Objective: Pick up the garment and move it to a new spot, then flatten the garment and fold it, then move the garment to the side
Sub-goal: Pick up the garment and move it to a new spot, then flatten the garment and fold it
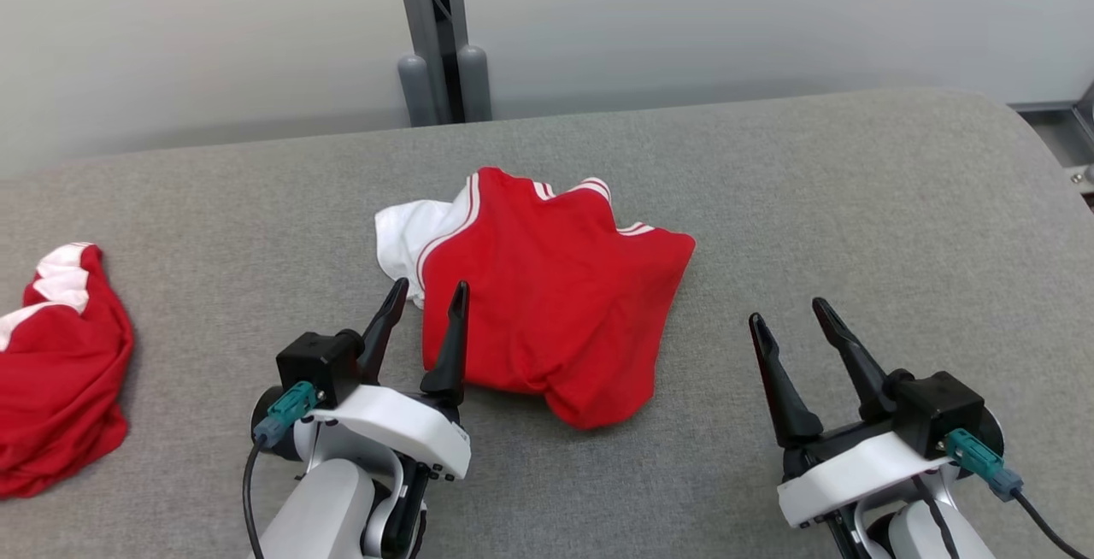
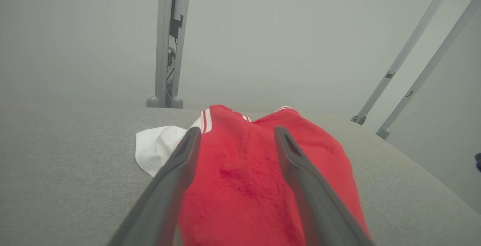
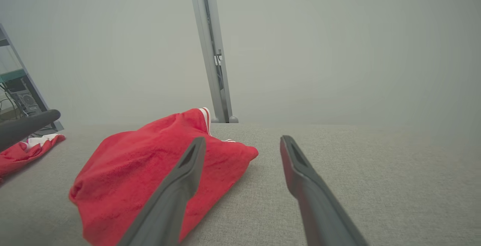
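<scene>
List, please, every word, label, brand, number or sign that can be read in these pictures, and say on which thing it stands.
No text can be read in any view.
red garment: white stripes and a white part, no print or label showing.
second red garment: no writing showing.
teal connector: no legible marking.
shelf equipment: too small and blurred to read.
</scene>
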Robot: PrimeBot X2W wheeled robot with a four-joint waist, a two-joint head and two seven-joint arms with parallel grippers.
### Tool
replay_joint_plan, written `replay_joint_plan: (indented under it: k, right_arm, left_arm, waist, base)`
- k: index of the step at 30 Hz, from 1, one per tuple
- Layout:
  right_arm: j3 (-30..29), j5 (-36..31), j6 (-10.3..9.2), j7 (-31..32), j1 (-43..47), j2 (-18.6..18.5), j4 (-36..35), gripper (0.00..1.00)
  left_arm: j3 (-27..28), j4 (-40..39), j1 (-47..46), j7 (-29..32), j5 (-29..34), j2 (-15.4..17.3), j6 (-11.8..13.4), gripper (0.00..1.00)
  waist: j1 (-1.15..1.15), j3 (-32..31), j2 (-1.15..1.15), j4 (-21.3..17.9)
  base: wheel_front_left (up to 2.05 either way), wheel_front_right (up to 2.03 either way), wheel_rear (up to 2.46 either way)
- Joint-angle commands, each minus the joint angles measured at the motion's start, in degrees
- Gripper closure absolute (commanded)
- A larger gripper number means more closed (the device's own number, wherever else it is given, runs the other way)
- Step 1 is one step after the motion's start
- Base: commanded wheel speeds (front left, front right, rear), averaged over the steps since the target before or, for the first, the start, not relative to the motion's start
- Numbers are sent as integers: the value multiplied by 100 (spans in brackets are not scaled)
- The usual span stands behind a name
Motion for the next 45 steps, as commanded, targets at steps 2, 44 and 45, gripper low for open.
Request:
replay_joint_plan:
  k: [2,44,45]
  right_arm:
    - [-15,-49,1,-41,8,-44,-3,0]
    - [41,-52,1,-41,-647,-144,-151,0]
    - [49,-47,1,-41,-667,-144,-150,0]
  left_arm:
    - [22,8,47,-18,-25,15,49,0]
    - [1099,3255,-2755,479,736,398,-265,0]
    - [1082,3368,-2864,507,754,421,-244,0]
  waist:
    - [0,-73,0,54]
    - [0,1093,0,-550]
    - [0,1135,0,-575]
  base:
    - [0,0,0]
    - [0,0,0]
    - [0,0,0]
